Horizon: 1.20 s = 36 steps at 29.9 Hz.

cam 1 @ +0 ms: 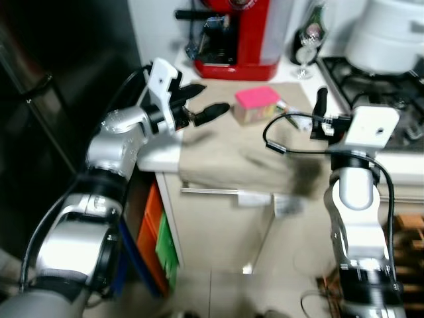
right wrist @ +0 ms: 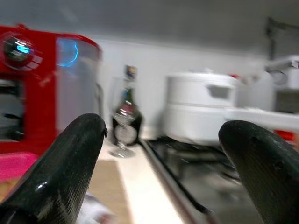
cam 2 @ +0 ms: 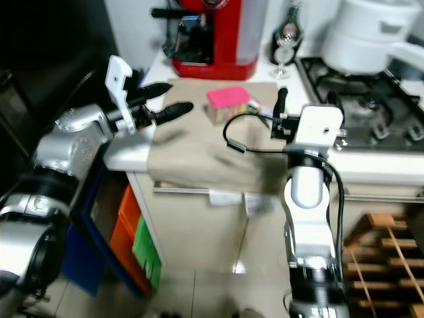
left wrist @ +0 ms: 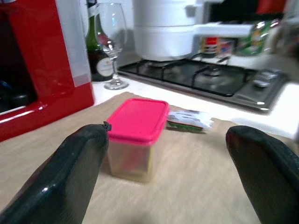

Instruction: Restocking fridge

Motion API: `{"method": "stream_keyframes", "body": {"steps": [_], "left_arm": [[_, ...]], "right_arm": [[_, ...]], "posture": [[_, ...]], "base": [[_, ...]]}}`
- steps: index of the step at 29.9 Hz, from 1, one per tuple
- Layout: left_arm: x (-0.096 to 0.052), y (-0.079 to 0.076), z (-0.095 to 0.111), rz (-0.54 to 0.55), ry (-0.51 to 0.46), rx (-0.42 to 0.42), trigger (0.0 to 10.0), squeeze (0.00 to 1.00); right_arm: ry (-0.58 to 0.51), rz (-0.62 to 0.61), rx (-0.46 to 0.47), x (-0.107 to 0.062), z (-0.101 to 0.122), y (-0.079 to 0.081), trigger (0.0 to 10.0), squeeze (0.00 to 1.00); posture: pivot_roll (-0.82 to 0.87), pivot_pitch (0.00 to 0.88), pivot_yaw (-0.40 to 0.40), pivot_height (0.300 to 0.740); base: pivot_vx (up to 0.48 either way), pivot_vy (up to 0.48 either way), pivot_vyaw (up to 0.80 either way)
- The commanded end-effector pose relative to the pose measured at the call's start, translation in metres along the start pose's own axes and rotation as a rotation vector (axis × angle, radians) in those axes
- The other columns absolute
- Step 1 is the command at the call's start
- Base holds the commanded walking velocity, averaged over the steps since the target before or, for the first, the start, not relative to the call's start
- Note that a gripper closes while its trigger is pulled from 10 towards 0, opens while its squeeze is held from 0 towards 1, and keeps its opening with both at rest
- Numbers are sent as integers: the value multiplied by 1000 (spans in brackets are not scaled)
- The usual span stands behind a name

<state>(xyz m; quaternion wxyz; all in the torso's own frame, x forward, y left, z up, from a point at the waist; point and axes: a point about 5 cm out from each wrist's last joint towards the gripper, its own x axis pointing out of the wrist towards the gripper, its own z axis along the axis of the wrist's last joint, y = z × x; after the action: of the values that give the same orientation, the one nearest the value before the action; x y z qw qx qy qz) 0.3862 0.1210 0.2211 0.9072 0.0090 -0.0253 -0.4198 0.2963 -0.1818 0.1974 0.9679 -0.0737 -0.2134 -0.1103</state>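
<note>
— While nothing is yet grasped, what stands ready?
— Left gripper point(cam 1: 200, 105): fingers spread, empty, just short of the pink-lidded container point(cam 1: 256, 105) on the beige mat point(cam 1: 238, 156). Right gripper point(cam 1: 320, 112): released, beside it.
— Progress?
— Early, I judge; container unlifted, dark fridge point(cam 1: 40, 99) shut.
— Labels?
— Packet point(left wrist: 189, 120) and bottle point(left wrist: 99, 56) print illegible.

The white pot point(cam 1: 387, 30) is cut off by the frame's top edge. The right wrist view is blurred, so the bottle point(right wrist: 126, 114) label is unreadable.
</note>
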Motion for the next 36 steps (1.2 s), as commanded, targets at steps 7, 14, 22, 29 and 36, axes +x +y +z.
{"method": "stream_keyframes", "body": {"steps": [7, 14, 22, 29, 36], "left_arm": [[9, 7, 1, 169, 8, 25, 10000, 0], [7, 14, -4, 254, 39, 40, 10000, 0], [6, 20, 0, 271, 47, 79, 10000, 0], [12, 18, -2, 202, 78, 122, 10000, 0], [14, 19, 2, 183, 45, 43, 10000, 0]], "right_arm": [[-30, -23, -26, 1, 7, -8, 10000, 200], [-21, -6, -27, 0, 6, -7, 10000, 196], [-23, 3, -17, 0, 6, -3, 10000, 196], [-28, 15, -14, -5, 9, -5, 10000, 200], [-8, 3, -36, -18, 11, -15, 10000, 196]], "posture": [[-198, 0, 66, 740], [-192, 0, 55, 740], [-184, 0, 57, 740], [-218, 0, 62, 740], [-264, 19, 57, 740]], "base": [[0, 0, -352], [0, 0, 0], [0, 0, 0], [0, 0, 0], [0, 0, 0]]}}
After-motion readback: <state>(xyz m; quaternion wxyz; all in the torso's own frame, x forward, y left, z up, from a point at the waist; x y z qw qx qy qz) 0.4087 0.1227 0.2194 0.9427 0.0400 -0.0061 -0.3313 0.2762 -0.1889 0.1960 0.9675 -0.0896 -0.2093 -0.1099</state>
